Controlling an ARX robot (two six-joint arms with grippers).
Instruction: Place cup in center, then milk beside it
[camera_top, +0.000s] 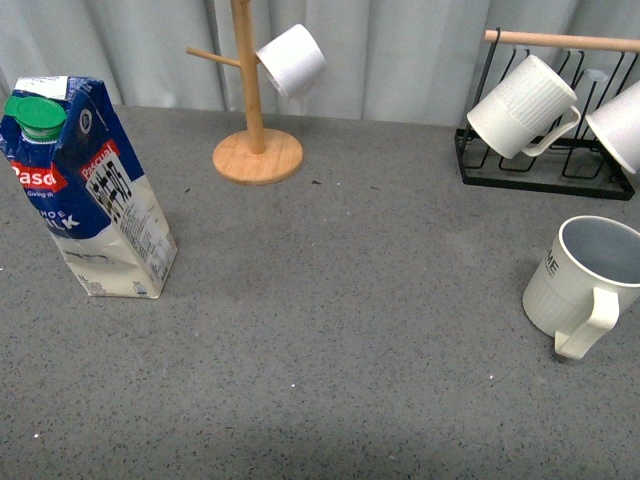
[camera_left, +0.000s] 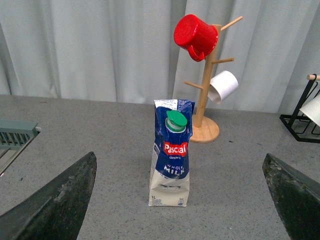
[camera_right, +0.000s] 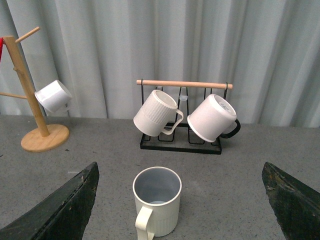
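The cup (camera_top: 585, 285) is a large cream mug with a grey-blue inside and dark lettering ending "ME". It stands upright at the table's right edge, handle toward me, and appears as the cup (camera_right: 156, 201) in the right wrist view. The milk (camera_top: 88, 190), a tall blue and white carton with a green cap, stands at the far left, also seen as the milk (camera_left: 171, 153) in the left wrist view. My left gripper (camera_left: 180, 210) is open, well short of the carton. My right gripper (camera_right: 180, 210) is open, short of the cup. Neither arm shows in the front view.
A wooden mug tree (camera_top: 256, 140) stands at the back centre with a small white cup (camera_top: 291, 60) and a red cup (camera_left: 195, 37). A black wire rack (camera_top: 545, 170) at the back right holds a ribbed white mug (camera_top: 522, 106) and another white mug (camera_top: 618, 122).
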